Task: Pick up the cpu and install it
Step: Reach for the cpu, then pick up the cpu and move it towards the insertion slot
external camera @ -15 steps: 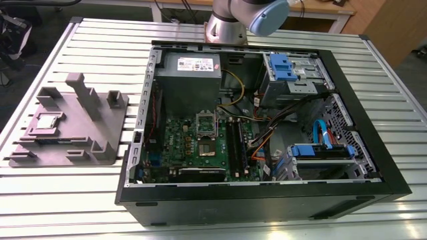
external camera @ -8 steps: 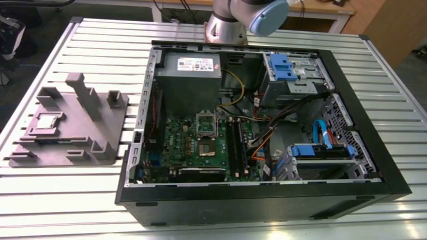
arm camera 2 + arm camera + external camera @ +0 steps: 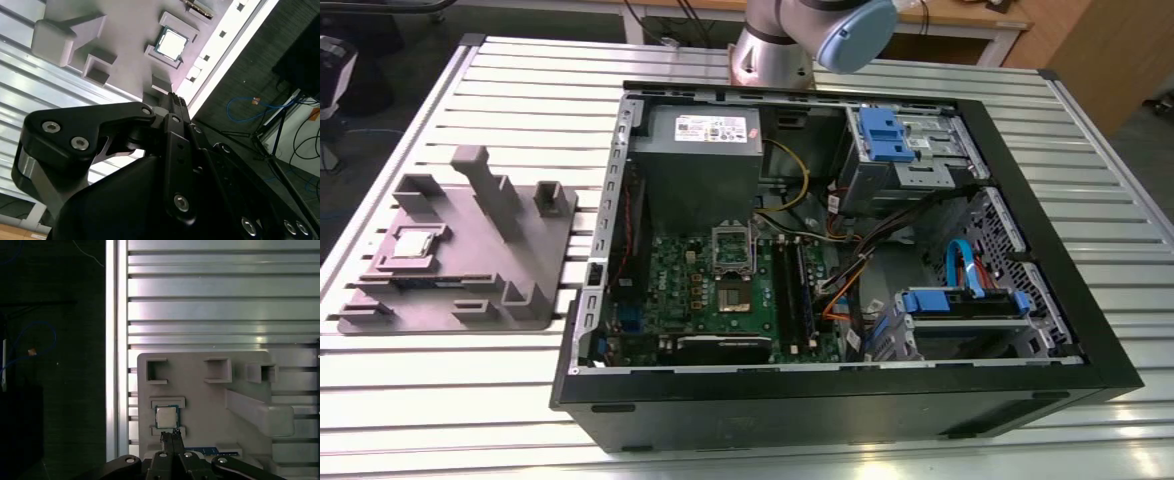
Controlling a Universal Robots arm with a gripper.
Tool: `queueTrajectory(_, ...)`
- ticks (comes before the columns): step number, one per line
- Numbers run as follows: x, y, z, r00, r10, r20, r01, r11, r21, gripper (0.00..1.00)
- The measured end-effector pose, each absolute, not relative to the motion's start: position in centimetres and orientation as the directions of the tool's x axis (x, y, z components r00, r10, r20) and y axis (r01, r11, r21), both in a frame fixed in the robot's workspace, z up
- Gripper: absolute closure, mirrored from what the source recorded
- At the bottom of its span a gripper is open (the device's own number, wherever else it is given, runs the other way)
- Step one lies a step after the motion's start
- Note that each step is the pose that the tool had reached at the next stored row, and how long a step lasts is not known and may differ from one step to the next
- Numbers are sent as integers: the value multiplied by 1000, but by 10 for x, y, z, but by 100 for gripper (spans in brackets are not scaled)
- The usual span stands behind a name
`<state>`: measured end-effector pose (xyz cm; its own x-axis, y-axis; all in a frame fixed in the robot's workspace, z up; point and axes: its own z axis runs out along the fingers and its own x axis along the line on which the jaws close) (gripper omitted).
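Hanging above the grey fixture plate (image 3: 200, 385), the gripper (image 3: 170, 436) has its jaws clenched together on nothing, tips well away from the cpu (image 3: 166, 416). The chip lies flat in its pocket on the plate, raised lips (image 3: 168, 402) along two of its edges. A clean pick likely calls for jaws parted, centred and closing on the two free edges. Upright blocks (image 3: 487, 185) stand nearby on the plate and could catch the fingers. Across the slatted table (image 3: 507, 90), the open computer case (image 3: 854, 400) shows the empty socket (image 3: 731, 270) beside memory sticks (image 3: 790, 285) and loose cables (image 3: 834, 290).

No print can be read (the white label (image 3: 708, 128) on the power supply (image 3: 700, 185) is illegible).
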<state>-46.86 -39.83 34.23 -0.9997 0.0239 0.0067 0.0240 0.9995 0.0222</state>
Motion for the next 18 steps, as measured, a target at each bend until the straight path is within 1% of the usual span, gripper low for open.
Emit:
queueTrajectory(15, -469, -398, 342, -1000, 24, 7, 24, 999, 22, 90)
queueTrajectory(16, -469, -398, 342, -1000, 24, 7, 24, 999, 22, 84)
queueTrajectory(17, -469, -398, 342, -1000, 24, 7, 24, 999, 22, 84)
queueTrajectory(18, -469, -398, 342, -1000, 24, 7, 24, 999, 22, 77)
